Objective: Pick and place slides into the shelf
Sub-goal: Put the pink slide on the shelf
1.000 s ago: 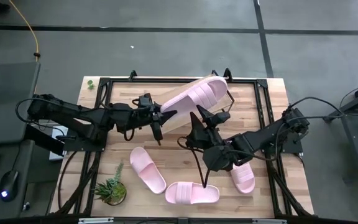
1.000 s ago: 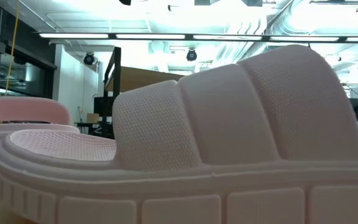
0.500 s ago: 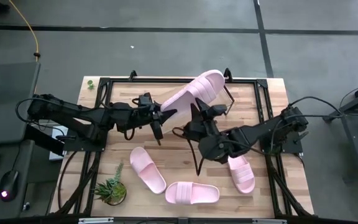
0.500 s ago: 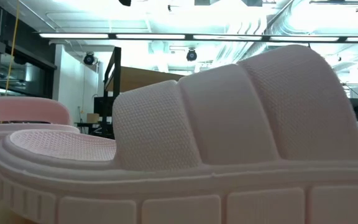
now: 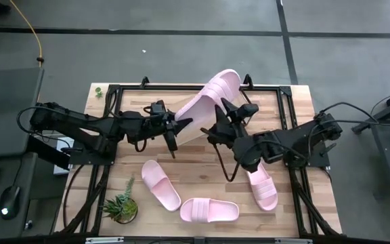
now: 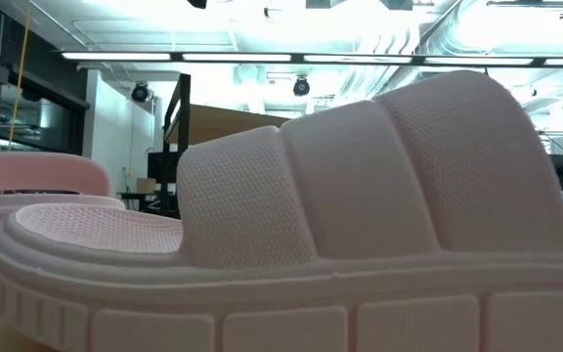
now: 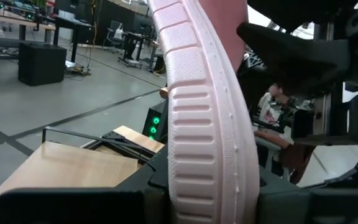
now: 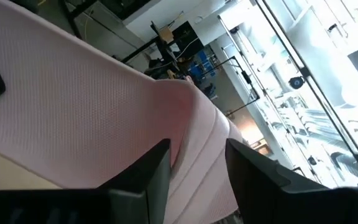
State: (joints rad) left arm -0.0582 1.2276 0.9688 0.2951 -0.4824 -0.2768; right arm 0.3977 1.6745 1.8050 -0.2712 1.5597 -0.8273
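The right gripper (image 5: 230,110) had narrowed onto the strap of the raised slide (image 5: 212,95), whose heel the left gripper (image 5: 177,127) clamped over the shelf (image 5: 193,134), so a handover looked underway, three slides remaining off it.

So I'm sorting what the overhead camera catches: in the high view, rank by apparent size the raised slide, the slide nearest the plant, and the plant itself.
1. Raised slide, held at the heel by the left gripper, with the right gripper at its strap; being lifted nearer the camera may enlarge it.
2. Slide nearest the plant.
3. Plant, clearly smallest.
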